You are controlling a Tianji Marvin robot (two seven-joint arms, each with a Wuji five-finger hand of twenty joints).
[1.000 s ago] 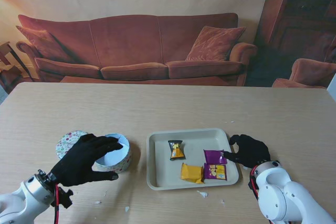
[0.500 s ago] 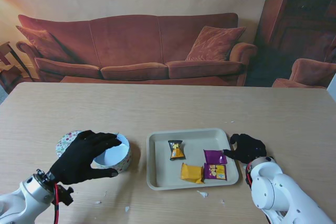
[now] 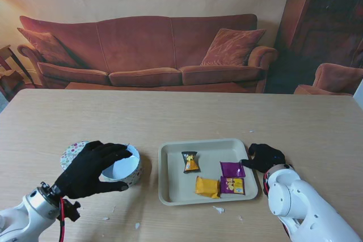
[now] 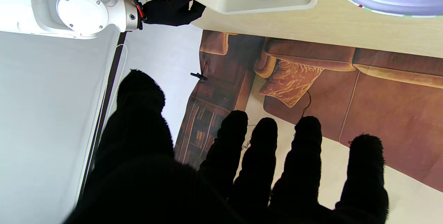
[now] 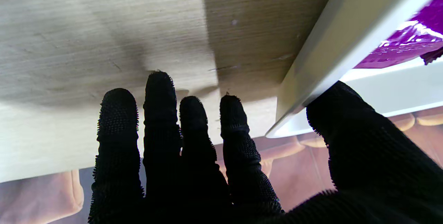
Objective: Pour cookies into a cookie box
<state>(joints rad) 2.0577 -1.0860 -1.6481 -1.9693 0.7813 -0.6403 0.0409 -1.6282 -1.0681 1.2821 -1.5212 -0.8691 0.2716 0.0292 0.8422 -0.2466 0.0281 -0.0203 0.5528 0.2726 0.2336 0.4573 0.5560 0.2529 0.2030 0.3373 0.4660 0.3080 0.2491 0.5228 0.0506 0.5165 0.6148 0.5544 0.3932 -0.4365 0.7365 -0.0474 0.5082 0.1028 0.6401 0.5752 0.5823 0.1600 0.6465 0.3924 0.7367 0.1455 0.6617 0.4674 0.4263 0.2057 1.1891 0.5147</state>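
Fingers (image 3: 113,152) over cookie box (image 3: 126,165), tray (image 3: 170,196) beside

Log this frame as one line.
left hand over cookie box, open | right hand at tray edge, thumb on rim | four packets in tray

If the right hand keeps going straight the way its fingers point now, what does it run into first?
Probably nothing soon. The right hand sits at the tray rim with its thumb on the edge, while its fingers point along bare table. Depth is uncertain.
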